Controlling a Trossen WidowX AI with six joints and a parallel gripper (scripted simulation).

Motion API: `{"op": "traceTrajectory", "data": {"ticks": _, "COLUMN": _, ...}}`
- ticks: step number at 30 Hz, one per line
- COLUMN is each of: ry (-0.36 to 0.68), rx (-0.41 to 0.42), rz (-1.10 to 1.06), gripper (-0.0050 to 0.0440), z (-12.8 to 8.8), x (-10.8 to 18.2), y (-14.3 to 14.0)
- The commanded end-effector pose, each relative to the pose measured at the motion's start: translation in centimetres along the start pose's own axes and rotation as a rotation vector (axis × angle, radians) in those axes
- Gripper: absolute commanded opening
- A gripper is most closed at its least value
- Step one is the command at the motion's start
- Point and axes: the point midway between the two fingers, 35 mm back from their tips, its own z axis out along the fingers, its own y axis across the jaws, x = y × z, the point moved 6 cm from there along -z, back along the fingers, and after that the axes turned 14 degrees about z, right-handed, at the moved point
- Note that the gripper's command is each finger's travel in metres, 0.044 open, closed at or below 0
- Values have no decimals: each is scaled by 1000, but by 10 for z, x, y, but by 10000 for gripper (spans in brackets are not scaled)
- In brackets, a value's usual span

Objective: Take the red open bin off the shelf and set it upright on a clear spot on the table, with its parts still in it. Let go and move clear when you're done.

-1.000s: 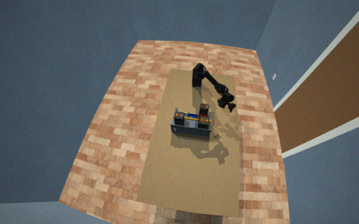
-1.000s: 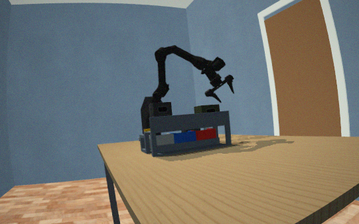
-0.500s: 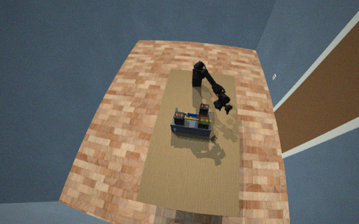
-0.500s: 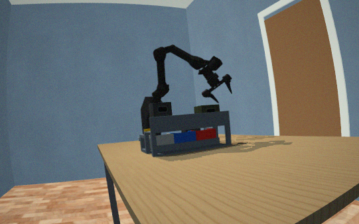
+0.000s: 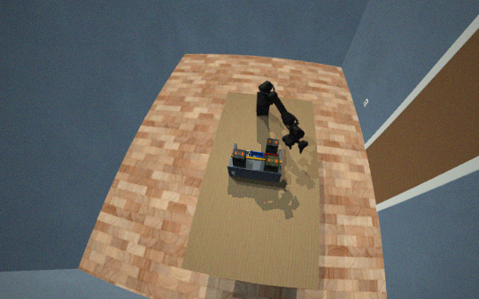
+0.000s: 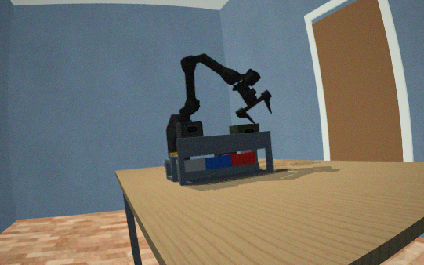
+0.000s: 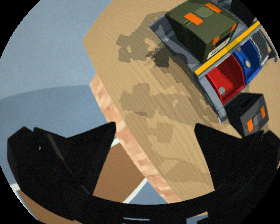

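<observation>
The red open bin (image 6: 243, 158) (image 7: 226, 82) sits in the lower level of the grey-blue shelf (image 5: 254, 173) (image 6: 223, 143), at the end of a row beside the blue bin (image 6: 218, 161) (image 7: 250, 60). A grey round part (image 7: 221, 91) shows inside it; other contents cannot be made out. In the top view only a sliver of its red shows between boxes. My gripper (image 5: 296, 149) (image 6: 262, 118) (image 7: 157, 127) is wide open and empty. It hangs in the air above and to the side of the shelf's red-bin end, clear of the bin.
A grey bin (image 6: 195, 165) (image 7: 263, 42) sits past the blue one. A dark green box (image 5: 272, 161) (image 6: 244, 128) (image 7: 198, 27) and a dark grey box (image 5: 239, 156) (image 6: 190, 128) stand on the shelf top. Another dark box (image 5: 273, 145) (image 7: 248, 112) stands before the red bin. A yellow bar (image 7: 228, 48) crosses above the bins.
</observation>
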Motion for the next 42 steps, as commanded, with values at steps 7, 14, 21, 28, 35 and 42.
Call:
{"op": "traceTrajectory", "data": {"ticks": 7, "ry": -6, "rx": -42, "rz": 5, "gripper": 440, "z": -10, "x": -6, "y": 8}}
{"op": "traceTrajectory", "data": {"ticks": 14, "ry": -60, "rx": -51, "rz": -78, "gripper": 440, "z": -8, "x": -32, "y": 0}}
{"op": "traceTrajectory", "data": {"ticks": 21, "ry": -60, "rx": -51, "rz": -78, "gripper": 440, "z": -8, "x": -32, "y": 0}}
{"op": "traceTrajectory", "data": {"ticks": 28, "ry": -105, "rx": -53, "rz": -147, "gripper": 440, "z": -7, "x": -47, "y": -7}}
{"op": "traceTrajectory", "data": {"ticks": 35, "ry": -116, "rx": -55, "rz": -165, "gripper": 440, "z": -7, "x": -51, "y": -9}}
{"op": "traceTrajectory", "data": {"ticks": 42, "ry": -128, "rx": -50, "rz": -180, "gripper": 440, "z": -7, "x": -55, "y": -12}}
